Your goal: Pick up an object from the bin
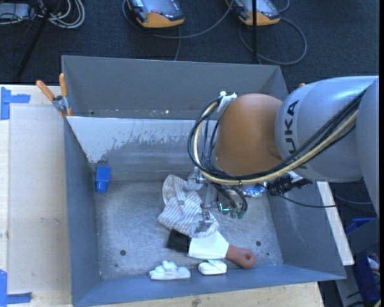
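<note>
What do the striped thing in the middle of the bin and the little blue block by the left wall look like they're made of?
Striped thing: seems to be woven cloth, matte; it lies crumpled in soft folds, with the stripes bending along them.
Blue block: probably hard plastic or painted wood; flat faces, straight edges and one even colour. Which of the two, the view leaves open.

A robotics lab is indicated by the arm [333, 126] over a grey metal bin [173, 82], with pendants [155, 8] and cables [64, 5] on dark carpet [96, 40].
</note>
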Robot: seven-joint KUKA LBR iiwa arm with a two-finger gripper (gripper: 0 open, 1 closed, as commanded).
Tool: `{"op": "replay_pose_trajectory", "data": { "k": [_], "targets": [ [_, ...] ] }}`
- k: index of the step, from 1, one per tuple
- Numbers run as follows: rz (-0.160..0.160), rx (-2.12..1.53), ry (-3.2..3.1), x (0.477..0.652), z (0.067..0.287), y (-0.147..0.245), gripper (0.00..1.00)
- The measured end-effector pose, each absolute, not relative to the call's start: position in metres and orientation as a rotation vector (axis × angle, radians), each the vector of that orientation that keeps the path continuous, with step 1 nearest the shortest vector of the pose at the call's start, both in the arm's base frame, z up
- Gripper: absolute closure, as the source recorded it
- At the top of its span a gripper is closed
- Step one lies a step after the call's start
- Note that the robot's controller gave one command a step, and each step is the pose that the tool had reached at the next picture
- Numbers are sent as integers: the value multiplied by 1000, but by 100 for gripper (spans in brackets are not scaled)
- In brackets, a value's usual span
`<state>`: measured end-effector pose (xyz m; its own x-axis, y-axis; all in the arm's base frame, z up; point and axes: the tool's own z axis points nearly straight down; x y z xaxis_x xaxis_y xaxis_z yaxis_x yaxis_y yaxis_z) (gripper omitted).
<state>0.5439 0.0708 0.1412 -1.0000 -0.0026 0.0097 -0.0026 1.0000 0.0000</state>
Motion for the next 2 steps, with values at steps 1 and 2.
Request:
{"op": "replay_pose_trajectory", "data": {
  "k": [1, 2],
  "targets": [
    [-1, 0, -3140, 546, 145, 70, 0],
    [0, 359, -3129, 570, 102, 71, 0]
  ]
}}
